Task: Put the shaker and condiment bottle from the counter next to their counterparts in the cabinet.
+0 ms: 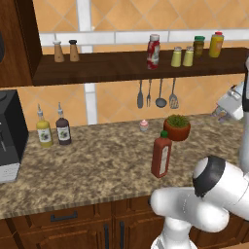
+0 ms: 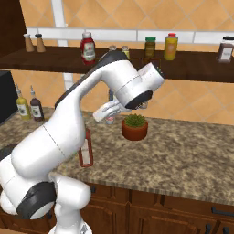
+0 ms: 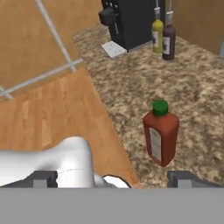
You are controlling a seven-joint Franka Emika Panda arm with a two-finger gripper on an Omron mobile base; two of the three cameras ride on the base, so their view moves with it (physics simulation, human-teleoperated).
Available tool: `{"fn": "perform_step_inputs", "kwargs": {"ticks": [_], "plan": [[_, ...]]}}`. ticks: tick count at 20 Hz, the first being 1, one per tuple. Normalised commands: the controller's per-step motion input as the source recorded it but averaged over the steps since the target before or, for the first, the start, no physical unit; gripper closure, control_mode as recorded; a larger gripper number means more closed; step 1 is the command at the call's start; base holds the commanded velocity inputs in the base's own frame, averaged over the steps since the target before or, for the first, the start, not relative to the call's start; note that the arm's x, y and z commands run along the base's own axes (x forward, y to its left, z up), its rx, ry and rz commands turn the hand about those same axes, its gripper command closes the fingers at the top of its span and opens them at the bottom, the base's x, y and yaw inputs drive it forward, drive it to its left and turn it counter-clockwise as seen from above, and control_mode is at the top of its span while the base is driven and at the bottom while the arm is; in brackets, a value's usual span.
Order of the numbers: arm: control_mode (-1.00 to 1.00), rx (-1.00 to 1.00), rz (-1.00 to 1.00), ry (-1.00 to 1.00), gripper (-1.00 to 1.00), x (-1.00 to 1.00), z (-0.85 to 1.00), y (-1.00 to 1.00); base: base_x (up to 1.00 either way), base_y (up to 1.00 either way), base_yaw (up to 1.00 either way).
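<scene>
The condiment bottle [image 1: 161, 154] [image 3: 161, 133], red-orange with a green cap, stands upright near the front of the counter [image 1: 97, 165]. In the right base view the condiment bottle [image 2: 86, 148] is partly behind my arm. Two identical yellow-green shakers [image 1: 176, 57] [image 1: 188, 56] stand side by side on the cabinet shelf [image 1: 112, 68], right of the red white-capped bottle [image 1: 153, 51]; I cannot tell which shaker is which. My gripper [image 1: 220, 113] [image 2: 97, 116] [image 3: 113, 179] hangs open and empty above the counter's right part, below the shelf, looking down toward the condiment bottle.
A potted plant [image 1: 177, 127] and a small pink item [image 1: 144, 125] sit behind the condiment bottle. A black coffee machine [image 1: 9, 131], a yellow bottle [image 1: 44, 129] and a dark bottle [image 1: 62, 127] stand at the left. Brown shakers [image 1: 65, 51], a jar [image 1: 198, 46] and a yellow bottle [image 1: 216, 44] share the shelf.
</scene>
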Motion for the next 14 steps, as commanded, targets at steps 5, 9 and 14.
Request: {"fn": "perform_step_inputs", "kwargs": {"ticks": [5,9,14], "plan": [[-1.00,0.16,0.30,-0.01,-1.00,-0.12,-0.41,0.59,0.00,0.00,0.00],[-1.00,0.21,0.46,0.00,-1.00,0.33,-0.17,0.25,0.00,0.00,0.00],[-1.00,0.02,0.14,-0.03,-1.00,0.06,-0.01,0.01,0.00,0.00,0.00]]}}
